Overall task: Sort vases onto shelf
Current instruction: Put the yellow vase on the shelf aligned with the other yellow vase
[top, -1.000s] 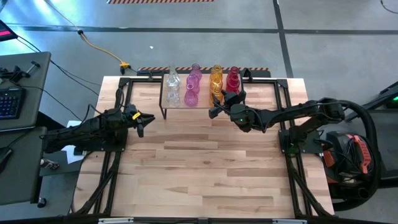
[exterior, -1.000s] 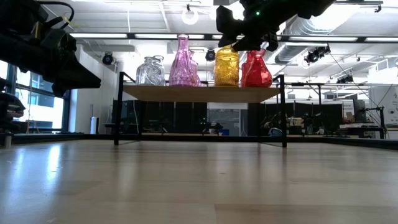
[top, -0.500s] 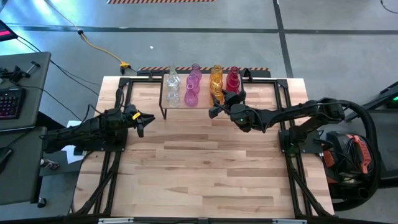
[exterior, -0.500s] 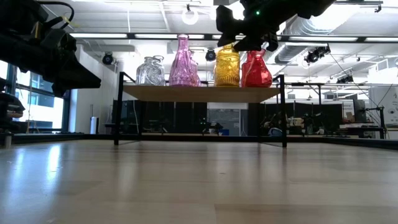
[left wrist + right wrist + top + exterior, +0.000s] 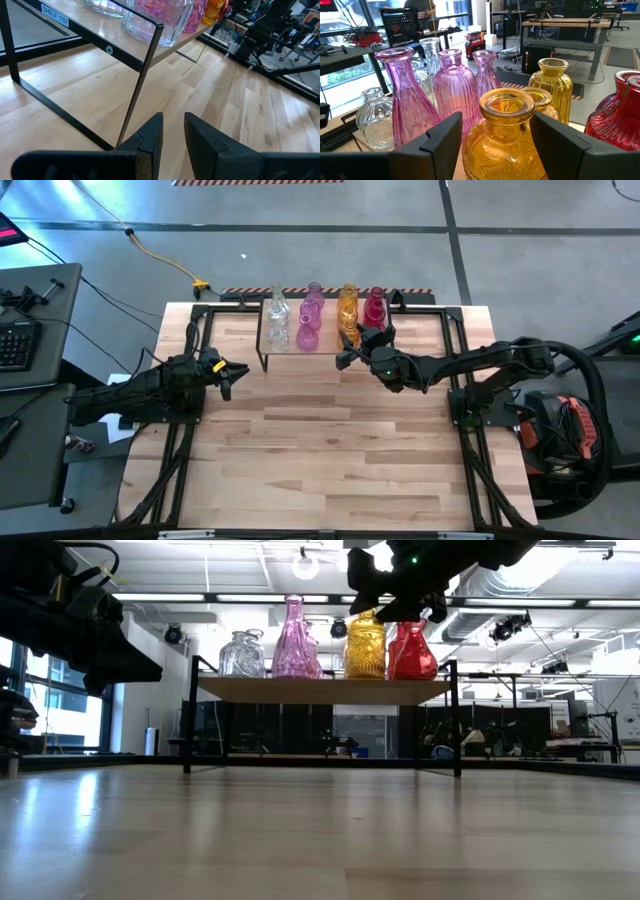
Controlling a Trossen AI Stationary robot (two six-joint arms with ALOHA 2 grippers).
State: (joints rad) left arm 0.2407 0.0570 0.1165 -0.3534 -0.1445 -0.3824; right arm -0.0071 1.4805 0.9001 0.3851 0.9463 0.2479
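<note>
The shelf, a light-wood board on black wire legs, stands at the table's far middle. Clear, pink, amber and red vases stand upright on it in rows. My right gripper is open and reaches in level from the table's right. Its fingers stand on either side of the front amber vase, beside the neck, with a gap showing on at least one side. My left gripper waits at the table's left, its fingers a narrow gap apart with nothing between them.
Bare butcher-block tabletop spreads out in front of the shelf. Black frame rails run along the table's left and right sides. The shelf's wire leg stands just ahead of my left gripper. A desk with a keyboard stands off the table's left.
</note>
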